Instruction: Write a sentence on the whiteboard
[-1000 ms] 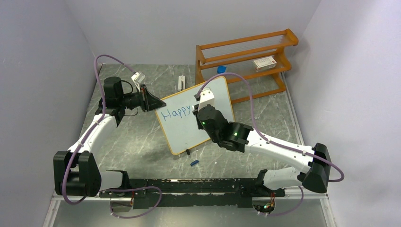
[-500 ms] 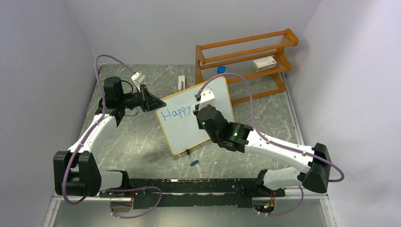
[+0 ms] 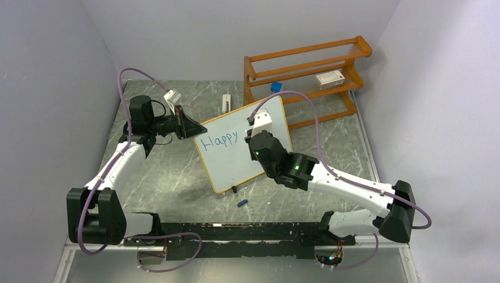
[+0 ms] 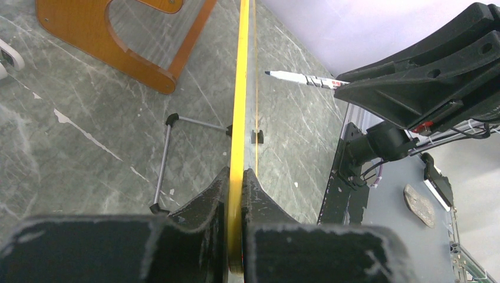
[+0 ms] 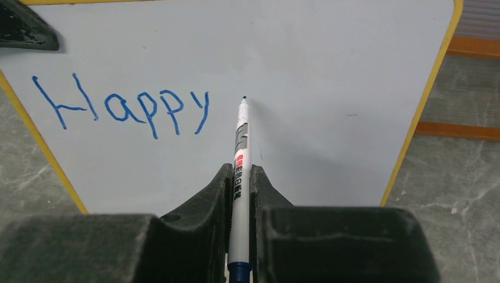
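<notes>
Blue ink makes up the sentence (image 5: 121,109) so far: one word, "Happy", across the upper left of the whiteboard (image 5: 330,71). The board stands propped on a thin wire stand (image 4: 164,159) in the middle of the grey marbled table (image 3: 171,177), just on the near side of the orange wooden rack (image 3: 306,65) at the far right.

The left gripper (image 4: 236,183) is clamped on the board's yellowish frame at its left edge, one finger on each side of the rim. I judge this is to brace the propped board so it neither slides nor tips under the pen's push.

The right gripper (image 5: 239,177) is closed tight on a whiteboard marker (image 5: 240,135). The barrel lies along the fingers with the tip aimed at the board, so wrist motion turns directly into strokes. The tip sits just right of the "y", over bare white. In the left wrist view it appears slightly off the surface, likely poised for the next word.

A small blue piece (image 3: 241,203), perhaps the cap, lies on the table nearer than the board.
</notes>
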`<state>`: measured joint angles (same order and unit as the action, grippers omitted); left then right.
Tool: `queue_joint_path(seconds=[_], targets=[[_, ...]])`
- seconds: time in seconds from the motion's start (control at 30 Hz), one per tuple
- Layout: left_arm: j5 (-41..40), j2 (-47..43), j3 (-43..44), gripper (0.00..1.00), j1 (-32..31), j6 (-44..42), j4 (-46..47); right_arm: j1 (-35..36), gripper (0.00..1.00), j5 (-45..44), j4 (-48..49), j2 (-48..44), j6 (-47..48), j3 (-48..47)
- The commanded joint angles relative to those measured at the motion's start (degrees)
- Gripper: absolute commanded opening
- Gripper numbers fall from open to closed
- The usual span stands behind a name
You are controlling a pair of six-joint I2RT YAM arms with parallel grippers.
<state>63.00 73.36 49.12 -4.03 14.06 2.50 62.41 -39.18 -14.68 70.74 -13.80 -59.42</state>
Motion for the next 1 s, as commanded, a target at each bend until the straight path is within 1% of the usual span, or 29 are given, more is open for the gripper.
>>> queue_joint_path(seconds=[0.0,0.97], targets=[[-0.55,1.34,0.36,0.05,-1.24,-2.92,-2.41,-1.08,0.00,-1.01,-0.18,-2.07,-0.07,0.95],[-0.63,1.27,0.45,0.05,-1.42,-3.31,-3.96,-2.76,0.00,1.45,2.44,-2.36,0.52,2.15]])
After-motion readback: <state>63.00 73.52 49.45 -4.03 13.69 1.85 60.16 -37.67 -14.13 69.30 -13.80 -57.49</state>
